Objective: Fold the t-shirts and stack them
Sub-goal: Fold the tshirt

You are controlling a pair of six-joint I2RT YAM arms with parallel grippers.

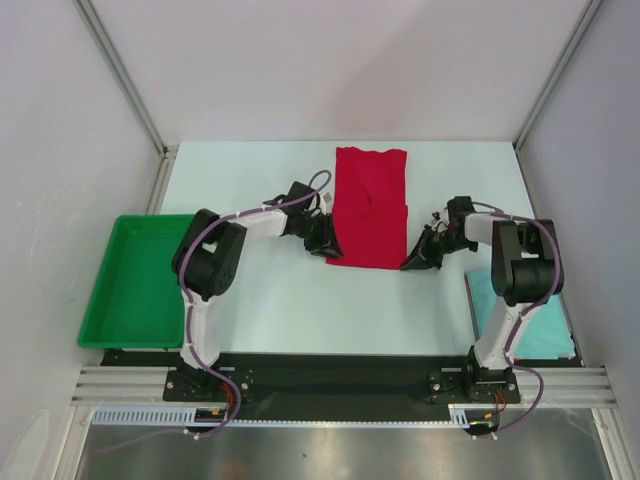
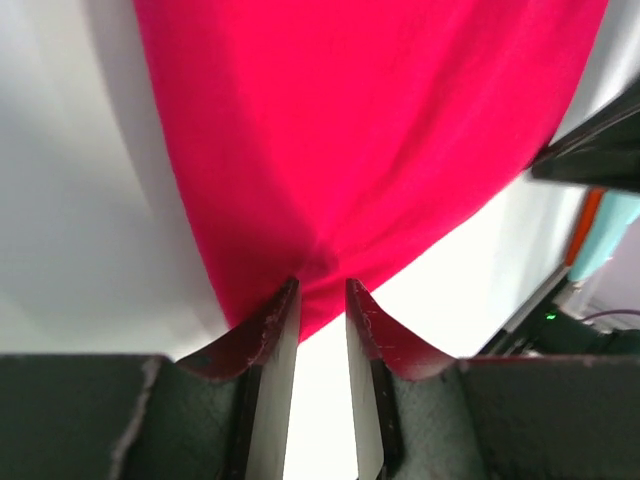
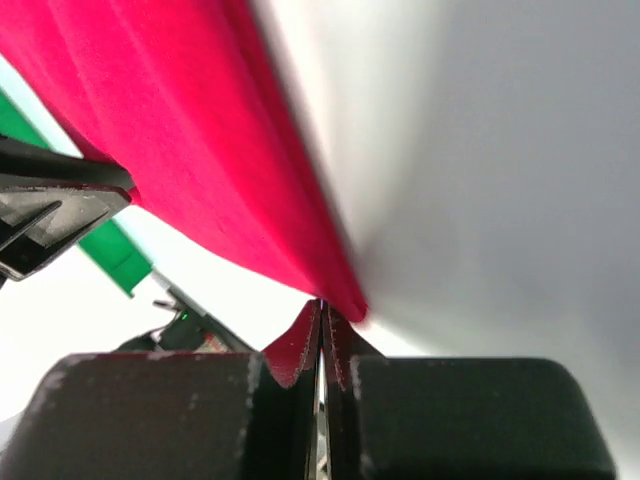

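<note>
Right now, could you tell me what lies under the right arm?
A folded pale teal t-shirt lies on the table there; the arm covers its middle, so its full outline is hidden.

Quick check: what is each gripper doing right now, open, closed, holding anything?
Left gripper: partly open, at the edge of the red t-shirt.
Right gripper: closed, pinching a corner of the red t-shirt.

White arms (image 1: 197, 330), blk joints (image 1: 210, 262), purple cables (image 1: 320, 177)
</note>
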